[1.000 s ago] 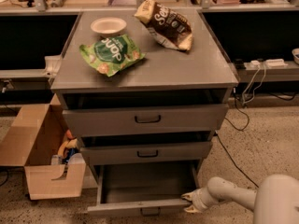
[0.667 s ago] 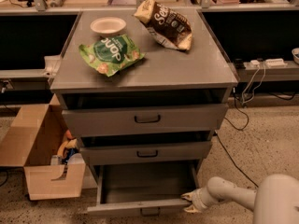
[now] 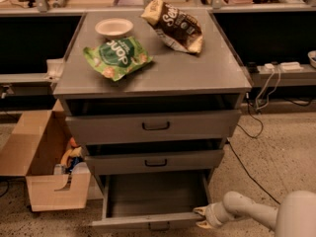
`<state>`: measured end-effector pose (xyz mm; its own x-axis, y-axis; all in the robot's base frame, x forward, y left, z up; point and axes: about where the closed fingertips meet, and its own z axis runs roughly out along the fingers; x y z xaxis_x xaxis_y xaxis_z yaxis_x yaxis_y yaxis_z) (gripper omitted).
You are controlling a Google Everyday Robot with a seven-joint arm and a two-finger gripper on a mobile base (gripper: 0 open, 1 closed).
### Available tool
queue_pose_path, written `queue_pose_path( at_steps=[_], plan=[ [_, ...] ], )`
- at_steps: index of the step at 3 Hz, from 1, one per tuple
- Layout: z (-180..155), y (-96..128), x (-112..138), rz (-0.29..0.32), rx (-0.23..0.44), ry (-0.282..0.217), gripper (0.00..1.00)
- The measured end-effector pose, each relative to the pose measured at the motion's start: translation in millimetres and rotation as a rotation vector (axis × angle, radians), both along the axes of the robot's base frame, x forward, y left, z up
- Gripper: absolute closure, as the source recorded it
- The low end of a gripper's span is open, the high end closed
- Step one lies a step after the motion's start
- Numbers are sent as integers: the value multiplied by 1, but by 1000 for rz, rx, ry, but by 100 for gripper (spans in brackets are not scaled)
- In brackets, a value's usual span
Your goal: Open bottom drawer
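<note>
The bottom drawer of the grey cabinet is pulled far out, and its plain grey tray shows empty. Its small dark loop handle sits at the lower edge of the view. My gripper is at the drawer front's right corner, low at the bottom right, with the white arm running off to the right. The middle drawer and the top drawer above it stand slightly out.
On the cabinet top lie a green snack bag, a white bowl and a brown chip bag. An open cardboard box stands at the left. Cables run along the floor at the right.
</note>
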<state>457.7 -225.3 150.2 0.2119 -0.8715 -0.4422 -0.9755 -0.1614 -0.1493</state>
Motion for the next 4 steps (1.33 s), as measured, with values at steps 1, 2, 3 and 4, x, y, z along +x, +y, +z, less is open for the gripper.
queue_pose_path(
  at_steps=[1, 2, 3, 4],
  plan=[
    [0, 0, 0, 0, 0, 0, 82],
    [0, 0, 0, 0, 0, 0, 51],
    [0, 0, 0, 0, 0, 0, 28],
    [0, 0, 0, 0, 0, 0, 4]
  ],
)
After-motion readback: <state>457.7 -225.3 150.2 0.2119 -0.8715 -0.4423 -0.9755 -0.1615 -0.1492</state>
